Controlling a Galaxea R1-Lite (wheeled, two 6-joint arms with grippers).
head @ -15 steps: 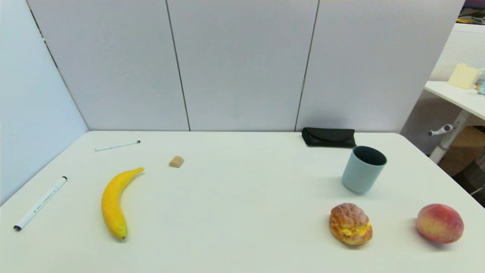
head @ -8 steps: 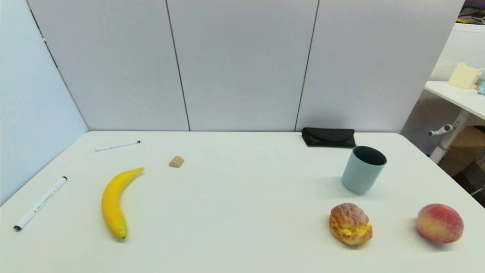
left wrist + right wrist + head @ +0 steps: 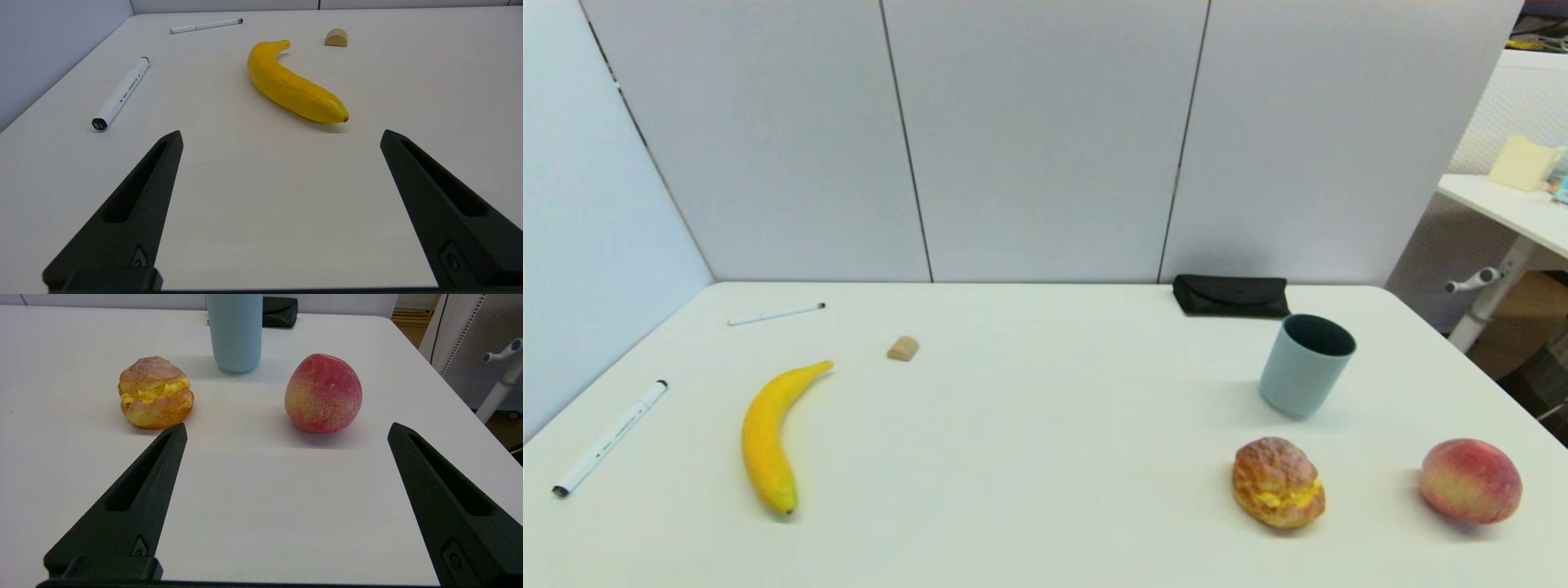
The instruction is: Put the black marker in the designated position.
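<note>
At the far left of the white table (image 3: 1029, 457), close to its left edge, the black marker (image 3: 609, 438) lies flat and slantwise, its black-capped end toward the robot; the print on its barrel is too faint to read. Beyond it, near the back wall, lies a thin white pen (image 3: 776, 314). Just right of the marker, apart from it, a banana (image 3: 768, 433) curves toward a small tan block (image 3: 903, 349). The left gripper (image 3: 281, 136) is out of the head view; its wrist view shows it low over bare table short of the marker and banana, fingers spread wide and empty. On the right stand a black case (image 3: 1230, 296), a pale blue cup (image 3: 1305, 364), whose top is cut off in the right wrist view, a cream puff (image 3: 1277, 483) and a peach (image 3: 1471, 480). The right gripper (image 3: 287, 428), also unseen from the head, hangs before the puff and peach, fingers wide apart, holding nothing.
</note>
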